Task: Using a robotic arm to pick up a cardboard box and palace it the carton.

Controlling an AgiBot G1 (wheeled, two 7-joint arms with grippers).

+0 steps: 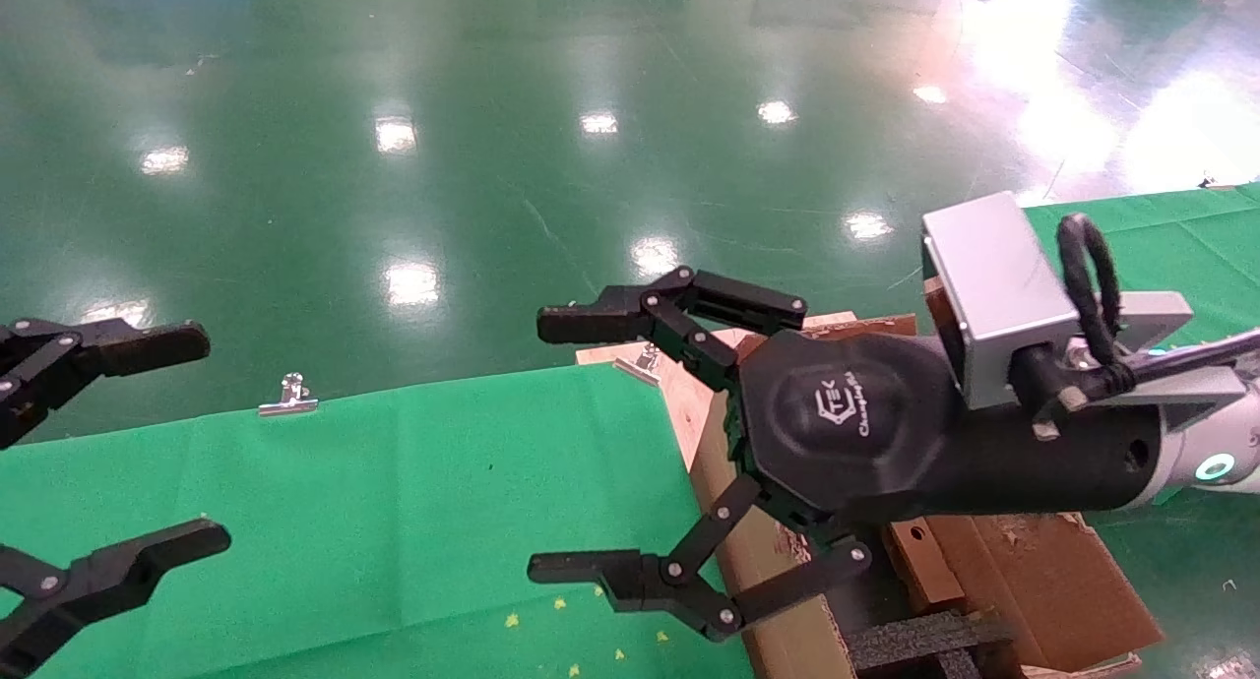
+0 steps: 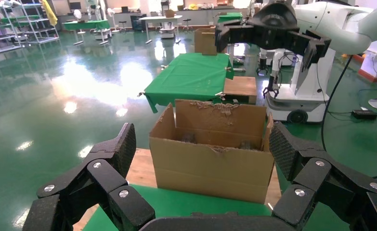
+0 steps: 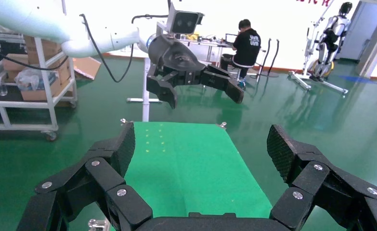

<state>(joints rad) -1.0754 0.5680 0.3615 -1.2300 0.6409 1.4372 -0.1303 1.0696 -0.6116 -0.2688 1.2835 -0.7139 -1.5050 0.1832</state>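
Right gripper (image 1: 566, 448), marked "TEK", spread wide above carton (image 1: 1024, 581)

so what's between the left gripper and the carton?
Only bare green cloth. In the left wrist view the open left gripper faces the carton with nothing in between.

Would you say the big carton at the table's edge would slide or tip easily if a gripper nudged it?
The carton probably slides rather than tips: it looks broad and low. Its torn flaps seem soft, so pushing there would likely bend cardboard. Both grippers are open, apart from it.
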